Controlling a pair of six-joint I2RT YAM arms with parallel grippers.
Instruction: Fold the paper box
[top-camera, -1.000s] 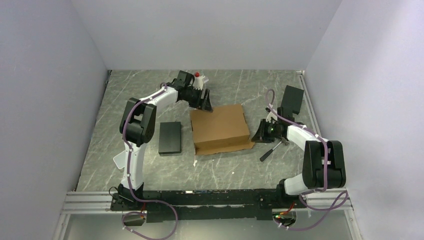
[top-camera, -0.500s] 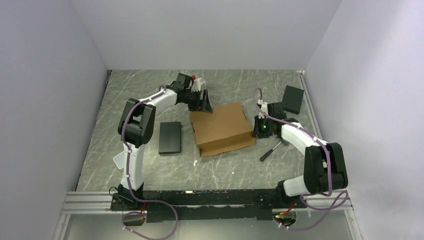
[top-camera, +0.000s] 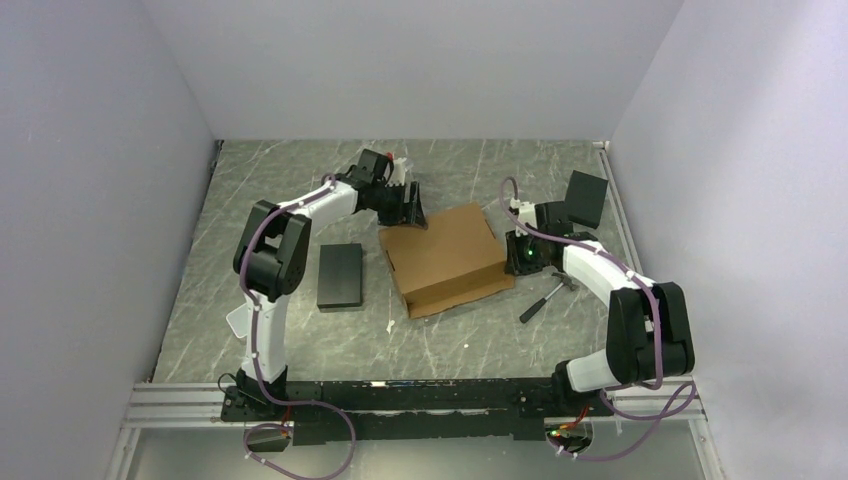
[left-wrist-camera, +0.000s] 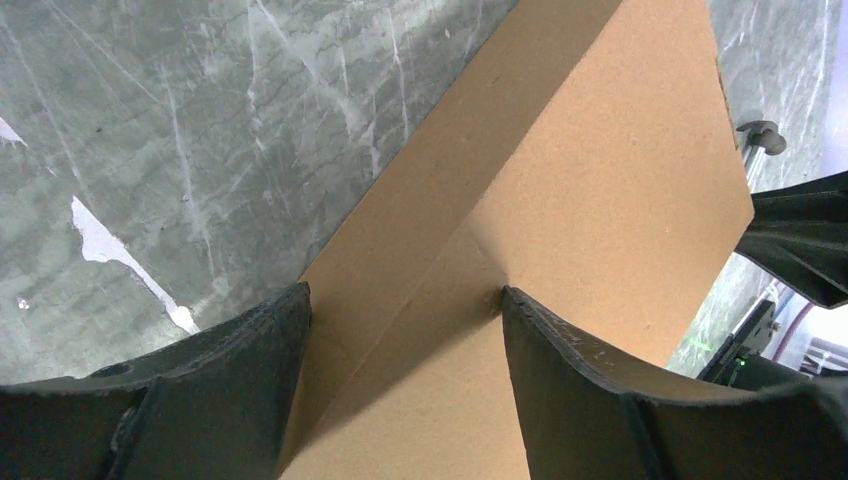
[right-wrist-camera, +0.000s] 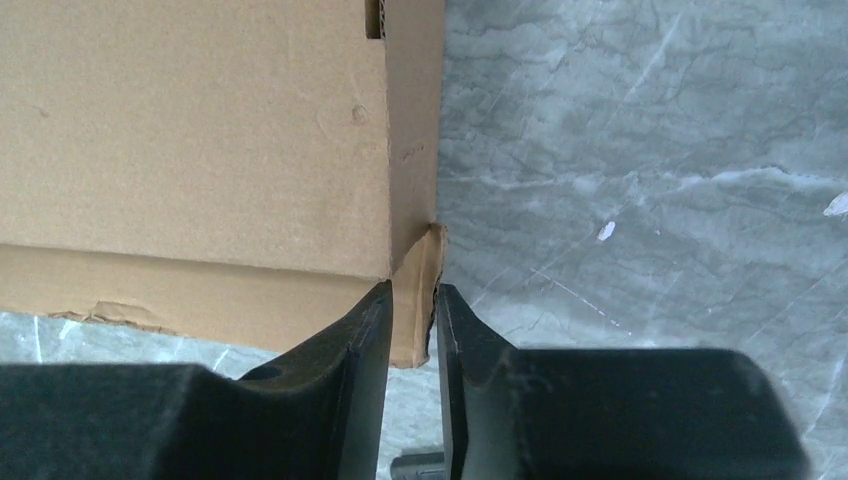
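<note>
**Closing stage: one corner to finish**

The left gripper (top-camera: 411, 209) is standing wide, straddling the far-left corner of the box (top-camera: 447, 258) and gripping nothing. The box is lying mid-table (top-camera: 450, 345) between both arms, looking nearly closed. The right gripper (right-wrist-camera: 414, 320) is standing narrow around a loose flap (right-wrist-camera: 418, 285) at the box's corner; I cannot tell whether it is pinching. Next, probably: steadying the box and tucking that flap in.
</note>
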